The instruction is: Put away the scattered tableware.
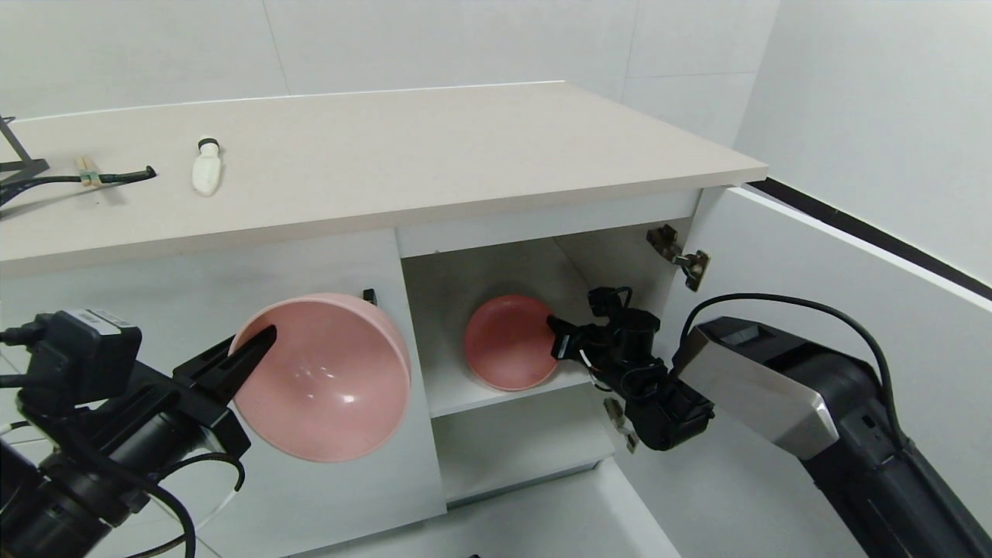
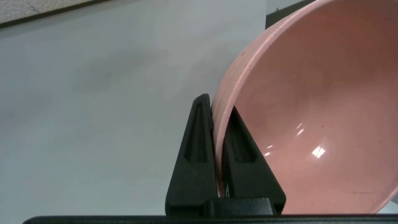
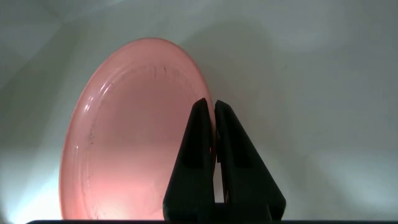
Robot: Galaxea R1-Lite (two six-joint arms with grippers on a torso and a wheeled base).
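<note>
Head view, going left to right: a small white bottle-shaped thing (image 1: 206,167) lies on the beige countertop (image 1: 465,147). Lower down, the left gripper (image 1: 267,335) has its fingers pinched on the rim of a glossy pink round bowl (image 1: 325,387), which is tipped so its hollow faces the camera. Inside the open white cabinet (image 1: 496,271), the right gripper (image 1: 554,329) is clamped on the edge of a flat pink round plate (image 1: 504,341). The plate stands on edge at the upper shelf (image 1: 465,399), and I can't tell if it touches.

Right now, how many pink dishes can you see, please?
2: a pink bowl in the left claw, outside the cabinet; a pink plate in the right claw, at the cabinet shelf.
</note>
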